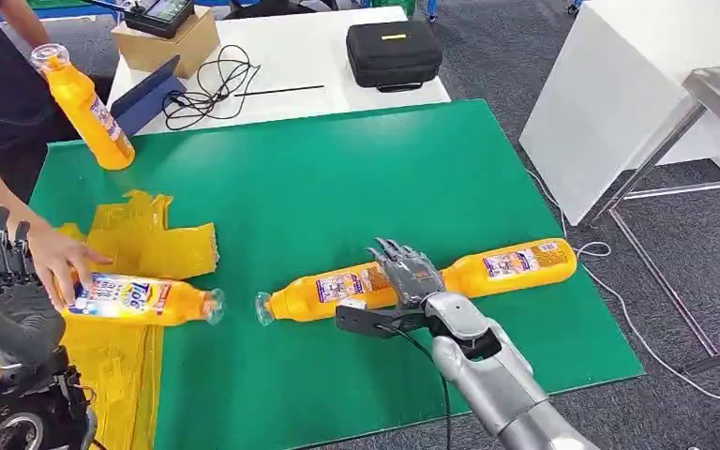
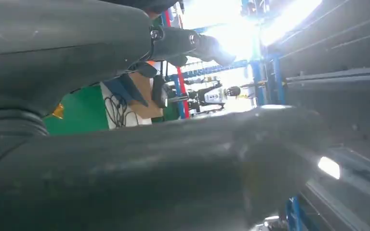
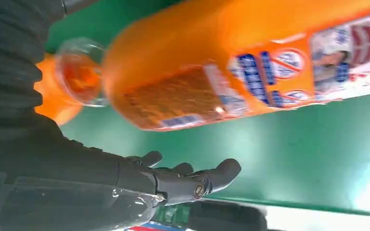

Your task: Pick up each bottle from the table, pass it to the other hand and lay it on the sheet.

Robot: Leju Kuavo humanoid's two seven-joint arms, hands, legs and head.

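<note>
The right hand [image 1: 411, 274], fingers spread and holding nothing, hovers just above the middle bottle [image 1: 330, 292] lying on the green worktop [image 1: 337, 178] (long axis crosswise to its reach).

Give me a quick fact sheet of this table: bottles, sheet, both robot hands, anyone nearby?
Bottles: four orange; two end to end by the right hand, one on the sheet, one upright.
Sheet: yellow sheet, crumpled.
Right hand: open over the bottles.
Left hand: raised, empty.
Person: hand on the sheet's bottle.
</note>
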